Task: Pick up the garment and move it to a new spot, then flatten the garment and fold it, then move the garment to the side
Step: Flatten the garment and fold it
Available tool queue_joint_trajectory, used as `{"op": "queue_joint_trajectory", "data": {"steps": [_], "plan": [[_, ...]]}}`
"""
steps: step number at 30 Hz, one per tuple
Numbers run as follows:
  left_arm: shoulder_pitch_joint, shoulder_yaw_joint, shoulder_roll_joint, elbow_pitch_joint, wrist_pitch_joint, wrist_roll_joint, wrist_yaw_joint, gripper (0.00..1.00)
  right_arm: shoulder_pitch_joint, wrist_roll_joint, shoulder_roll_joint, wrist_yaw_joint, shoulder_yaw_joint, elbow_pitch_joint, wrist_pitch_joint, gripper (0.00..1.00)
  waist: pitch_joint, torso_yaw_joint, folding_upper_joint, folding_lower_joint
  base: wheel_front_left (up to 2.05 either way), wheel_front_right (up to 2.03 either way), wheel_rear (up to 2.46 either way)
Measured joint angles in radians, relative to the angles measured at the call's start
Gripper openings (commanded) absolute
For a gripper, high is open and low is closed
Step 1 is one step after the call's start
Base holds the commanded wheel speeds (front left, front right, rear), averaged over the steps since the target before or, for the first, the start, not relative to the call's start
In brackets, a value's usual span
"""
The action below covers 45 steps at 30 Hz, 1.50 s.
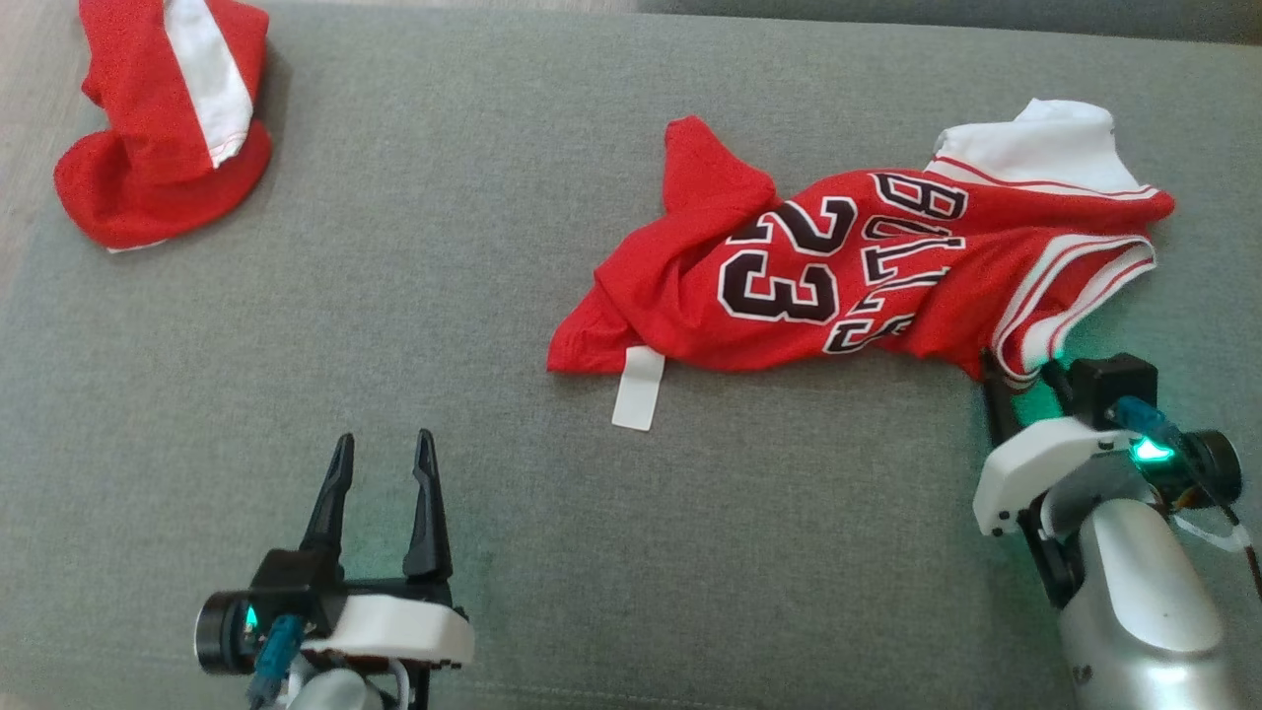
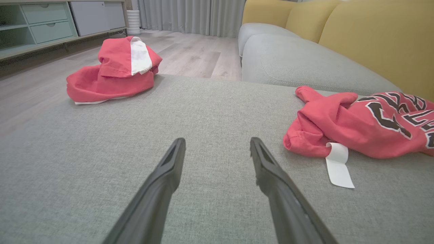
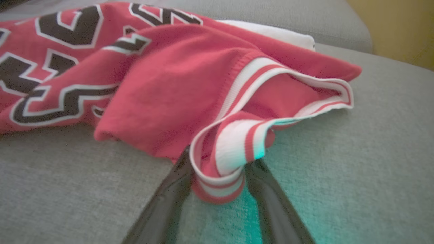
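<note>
The red Bulls 23 jersey [image 1: 848, 276] lies crumpled on the grey sofa cushion [image 1: 473, 325], right of centre, with its white tag [image 1: 638, 388] sticking out at the near edge and a second red-and-white garment [image 1: 163, 118] heaped well apart at the far left corner. My right gripper [image 3: 219, 159] stands at the jersey's near right end with its fingers either side of a fold of the striped trim [image 3: 234, 149] and the cloth bunched between them, though I cannot tell whether they pinch it or only flank it. My left gripper [image 1: 385, 439] hovers low over bare cushion, spread wide and holding nothing, well short of the jersey.
</note>
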Motion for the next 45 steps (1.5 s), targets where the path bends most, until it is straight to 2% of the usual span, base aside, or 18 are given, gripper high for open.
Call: {"op": "queue_joint_trajectory", "data": {"steps": [6, 10, 16, 20, 26, 28, 31, 33, 37, 41, 42, 45], "plan": [[0.001, 0.005, 0.0, 0.001, 0.0, 0.016, 0.0, 1.0, -0.012, 0.04, 0.0, 0.0, 0.045, 0.002, -0.076, 0.0, -0.018, -0.024, 0.0, -0.0002, 0.0, 0.0, 0.0], [0.005, 0.005, -0.001, 0.001, 0.0, 0.018, 0.0, 1.0, -0.011, 0.095, 0.004, 0.0, 0.088, -0.086, -0.129, 0.0, -0.041, -0.051, 0.0, -0.0003, 0.0, 0.0, 0.0], [0.014, 0.019, -0.002, 0.0, 0.0, 0.018, 0.001, 1.0, 0.04, 0.197, 0.008, 0.0, 0.173, -0.332, -0.122, 0.0, -0.093, -0.095, 0.0, -0.0003, 0.0, 0.0, 0.0], [0.049, 0.033, -0.001, -0.001, 0.0, 0.018, 0.006, 1.0, 0.145, 0.243, 0.008, 0.0, 0.216, -0.517, -0.053, 0.0, -0.131, -0.123, 0.0, -0.0004, 0.0, 0.0, 0.0], [0.087, 0.041, 0.0, -0.01, 0.0, 0.018, 0.006, 1.0, 0.311, 0.283, 0.0, 0.0, 0.215, -0.823, 0.09, 0.0, -0.179, -0.158, 0.0001, -0.0005, 0.0, 0.0, 0.0], [0.087, 0.045, 0.0, -0.016, 0.0, 0.018, 0.006, 1.0, 0.339, 0.298, 0.0, 0.0, 0.2, -0.866, 0.118, 0.0, -0.176, -0.157, 0.0, -0.0005, 0.0, 0.0, 0.0], [0.087, 0.05, 0.001, -0.021, 0.0, 0.018, 0.005, 1.0, 0.351, 0.302, 0.004, 0.0, 0.164, -0.862, 0.143, 0.0, -0.161, -0.151, 0.0, -0.0004, 0.0, 0.0, 0.0], [0.086, 0.049, 0.001, -0.022, 0.0, 0.018, 0.004, 1.0, 0.347, 0.296, 0.004, 0.0, 0.141, -0.819, 0.143, 0.0, -0.148, -0.144, 0.0, -0.0004, 0.0, 0.0, 0.0], [0.076, 0.037, 0.0, -0.021, 0.0, 0.029, -0.004, 1.0, 0.287, 0.284, 0.0, 0.0, 0.098, -0.646, 0.139, 0.0, -0.115, -0.125, 0.0, -0.0003, 0.0, 0.0, 0.0], [0.038, 0.028, -0.003, -0.021, 0.0, 0.035, -0.013, 1.0, 0.154, 0.269, -0.024, 0.0, 0.069, -0.458, 0.107, 0.0, -0.078, -0.1, 0.0, -0.0002, 0.0, 0.0, 0.0], [0.038, 0.028, -0.003, -0.021, 0.0, 0.035, -0.013, 1.0, 0.154, 0.269, -0.024, 0.0, 0.069, -0.458, 0.107, 0.0, -0.078, -0.1, 0.0, -0.0002, 0.0, 0.0, 0.0], [0.009, 0.024, -0.007, -0.018, -0.001, 0.045, -0.021, 1.0, 0.04, 0.249, -0.049, 0.0, 0.056, -0.325, 0.087, 0.0, -0.051, -0.077, 0.0, -0.0001, 0.0, 0.0, 0.0]]}}
